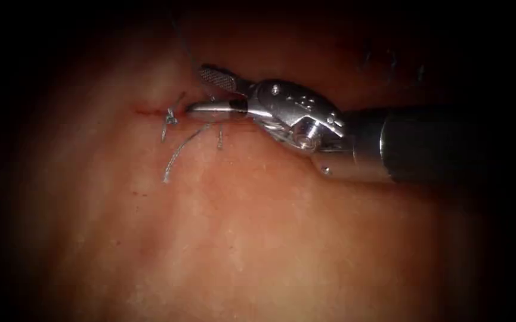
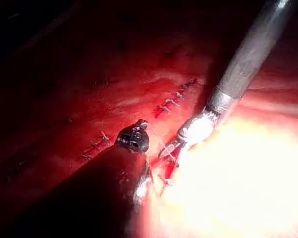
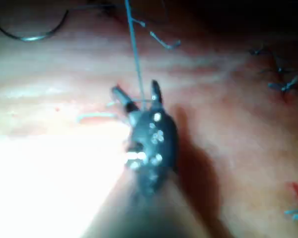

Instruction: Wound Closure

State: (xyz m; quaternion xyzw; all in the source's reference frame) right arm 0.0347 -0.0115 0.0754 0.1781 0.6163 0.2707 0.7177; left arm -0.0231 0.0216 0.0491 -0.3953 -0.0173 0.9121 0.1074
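The right arm's tool reaches in from the right of the endoscope view, its dark shaft level and its silver wrist bent toward the centre. Its two jaws stand spread apart in a V, the upper one showing its ridged gripping face, the lower one lying flatter, with nothing clamped between them. The right wrist view shows the same tool from behind, jaws parted. In the left wrist view, the left arm's tool appears as a dark shaft ending in a metal tip.

The thread runs off the frame's edge.
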